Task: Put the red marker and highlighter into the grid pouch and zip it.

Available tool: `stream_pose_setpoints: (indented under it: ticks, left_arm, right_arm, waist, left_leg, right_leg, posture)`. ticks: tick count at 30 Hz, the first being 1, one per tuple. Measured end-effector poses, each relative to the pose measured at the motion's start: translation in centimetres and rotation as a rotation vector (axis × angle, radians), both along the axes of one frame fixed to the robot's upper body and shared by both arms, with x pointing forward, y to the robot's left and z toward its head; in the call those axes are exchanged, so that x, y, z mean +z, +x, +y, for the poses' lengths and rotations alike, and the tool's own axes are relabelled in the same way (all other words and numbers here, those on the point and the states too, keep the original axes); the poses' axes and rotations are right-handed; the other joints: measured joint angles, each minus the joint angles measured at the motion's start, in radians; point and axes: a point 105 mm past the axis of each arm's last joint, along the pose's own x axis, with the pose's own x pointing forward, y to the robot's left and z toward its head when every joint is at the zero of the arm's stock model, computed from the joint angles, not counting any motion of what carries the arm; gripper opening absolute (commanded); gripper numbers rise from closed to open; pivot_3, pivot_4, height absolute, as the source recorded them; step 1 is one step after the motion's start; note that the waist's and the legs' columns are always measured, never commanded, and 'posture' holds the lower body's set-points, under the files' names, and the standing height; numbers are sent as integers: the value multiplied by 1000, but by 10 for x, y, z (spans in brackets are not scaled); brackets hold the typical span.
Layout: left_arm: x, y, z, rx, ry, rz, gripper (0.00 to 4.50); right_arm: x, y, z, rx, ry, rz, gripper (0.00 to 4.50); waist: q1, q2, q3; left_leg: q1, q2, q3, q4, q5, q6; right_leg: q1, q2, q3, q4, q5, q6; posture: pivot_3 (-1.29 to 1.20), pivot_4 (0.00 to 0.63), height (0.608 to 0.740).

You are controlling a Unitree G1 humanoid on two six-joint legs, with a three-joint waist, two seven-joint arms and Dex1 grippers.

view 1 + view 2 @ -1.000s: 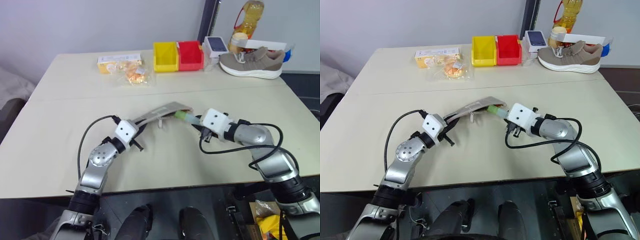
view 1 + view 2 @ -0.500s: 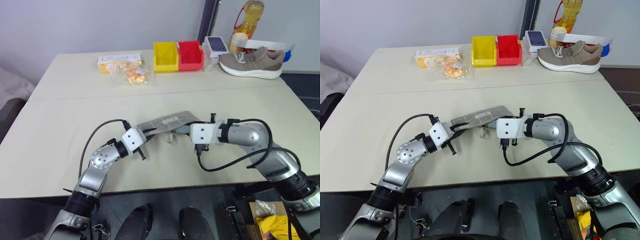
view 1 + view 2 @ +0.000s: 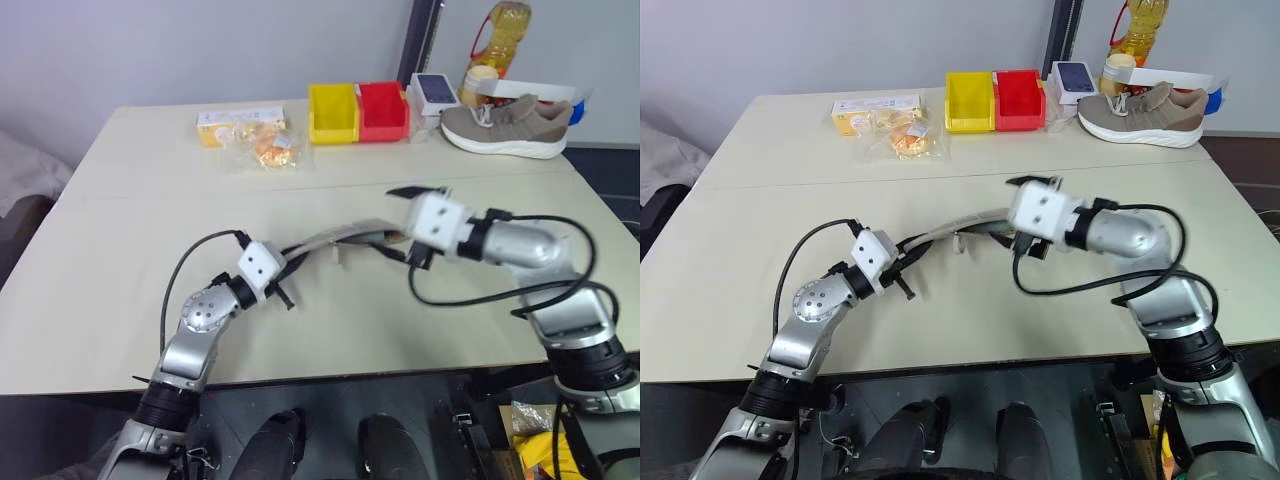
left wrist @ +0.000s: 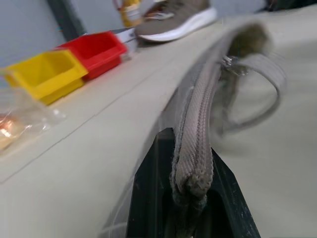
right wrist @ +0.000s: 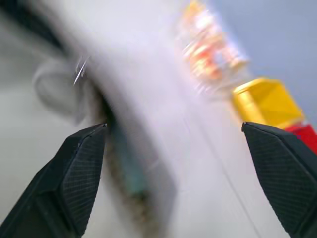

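On the table (image 3: 120, 250), the grid pouch (image 3: 340, 238) mostly hides the highlighter (image 5: 130, 173).

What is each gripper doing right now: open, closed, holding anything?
Left gripper: shut on the grid pouch, clamping its zipper-edge end.
Right gripper: open, holding nothing, beside the pouch's other end.

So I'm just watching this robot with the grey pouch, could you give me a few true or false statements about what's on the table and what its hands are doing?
1. The left gripper is clamped on one end of the grid pouch. True.
2. The right gripper is shut on the pouch. False: its fingers stand wide apart, holding nothing.
3. A yellow bin and a red bin stand side by side at the table's far edge. True.
4. A shoe sits inside the yellow bin. False: it rests on the table beside the bins.
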Motion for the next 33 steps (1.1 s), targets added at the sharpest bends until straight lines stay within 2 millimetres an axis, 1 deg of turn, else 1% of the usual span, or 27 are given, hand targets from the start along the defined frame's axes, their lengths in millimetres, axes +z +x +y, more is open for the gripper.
stream_pose_setpoints:
  ticks: [2, 3, 5, 6, 8, 9, 11, 13, 15, 18, 19, 21, 23, 26, 28, 33]
  left_arm:
    - [5, 4, 0, 11, -38, 15, 0]
    - [8, 6, -2, 14, -56, 18, 0]
    - [15, 11, -6, 20, -106, 27, 0]
    - [20, 13, -9, 24, -136, 27, 0]
    - [26, 15, -14, 19, -156, 24, 0]
    - [27, 16, -15, 23, -161, 22, 0]
    - [28, 18, -16, 34, -174, 20, 0]
    - [27, 19, -17, 44, -179, 24, 0]
    - [25, 21, -16, 57, -170, 22, 0]
    - [25, 22, -16, 64, -164, 13, 0]
    - [24, 22, -16, 66, -162, 11, 0]
    - [24, 23, -17, 66, -155, 9, 0]
    - [24, 22, -18, 64, -150, 2, 0]
    - [24, 22, -18, 63, -150, -1, 0]
    - [24, 22, -18, 63, -151, -2, 0]
    - [25, 22, -17, 68, -139, -13, 0]
  right_arm:
    - [3, -6, -3, 9, 73, 62, 4486]
    - [0, -11, -5, 16, 108, 112, 4486]
    - [-15, -18, -4, 20, 192, 239, 4486]
    - [-28, -19, -1, 7, 261, 319, 4486]
    - [-46, -20, 5, -10, 304, 416, 4486]
    - [-50, -19, 7, -29, 324, 431, 4486]
    - [-50, -12, 14, -79, 409, 431, 4486]
    - [-50, -8, 28, -94, 493, 449, 4486]
    - [-43, -3, 39, -100, 551, 446, 4486]
    - [-32, 4, 46, -117, 578, 416, 4486]
    - [-32, 6, 49, -121, 587, 418, 4247]
    - [-36, 10, 53, -138, 614, 441, 3592]
    - [-41, 13, 55, -158, 629, 459, 2528]
    - [-39, 15, 58, -167, 631, 455, 966]
    - [-40, 17, 59, -181, 634, 463, 61]
    - [-42, 19, 54, -208, 627, 465, 61]
  waist:
    - [0, 0, 0]
    - [3, 0, 0]
    - [4, -1, 0]
    - [5, -2, -1]
    - [1, -1, 0]
    - [-3, -1, 0]
    - [-6, -1, 0]
    - [-5, -1, 0]
    - [-2, -1, 0]
    - [1, -2, -1]
    - [1, -2, -1]
    - [-1, -2, -1]
    - [-3, -2, -1]
    - [-4, -2, -1]
    - [-5, -2, -1]
    - [-4, -2, -1]
  left_leg:
    - [0, 0, 0, 0, 0, 0]
    - [0, 0, 0, 0, 0, 0]
    - [0, 0, -1, 0, 0, 0]
    - [0, 0, -1, 0, 0, 0]
    - [0, 0, 0, 1, 0, 0]
    - [0, 0, 1, 1, 0, 0]
    - [0, 1, 0, 0, 0, 0]
    - [0, 1, 0, 0, 0, 0]
    - [0, 0, 0, 0, 0, 0]
    - [0, 0, 0, 1, 0, 0]
    - [0, -1, 0, 1, 0, 0]
    - [0, -1, 0, 1, 0, 0]
    - [0, -1, 0, 1, 0, 0]
    - [0, 0, 0, 1, 0, 0]
    - [0, 0, 0, 1, 0, 0]
    - [0, -1, 0, 1, 0, 0]
  right_leg:
    - [0, 0, 0, 0, 0, 0]
    - [0, 0, 0, 0, 0, 0]
    - [1, 0, 0, -1, 0, 0]
    - [1, 0, 0, -1, 0, 0]
    - [0, 0, 0, -1, 0, 0]
    - [0, 0, 0, -1, 0, 0]
    - [0, 0, 0, -1, 1, 0]
    - [-1, 1, 0, 0, 1, 0]
    - [-1, 0, 0, 0, 1, 0]
    - [0, 0, 0, 0, 1, 0]
    - [0, 0, 0, 0, 1, 1]
    - [0, 0, 0, 0, 1, 1]
    - [-1, 0, 0, 0, 1, 1]
    - [-1, 0, 0, 0, 1, 1]
    - [-1, 0, 0, 1, 1, 1]
    - [-1, 0, 0, 1, 1, 1]
  posture:
    - [0, 150, 740]
    - [0, 150, 740]
    - [0, 150, 740]
    - [0, 150, 740]
    - [0, 150, 740]
    - [0, 150, 740]
    - [0, 150, 740]
    - [0, 150, 740]
    - [0, 150, 740]
    - [0, 150, 740]
    - [0, 150, 740]
    - [0, 150, 740]
    - [0, 150, 740]
    - [0, 150, 740]
    - [0, 150, 740]
    - [0, 150, 740]
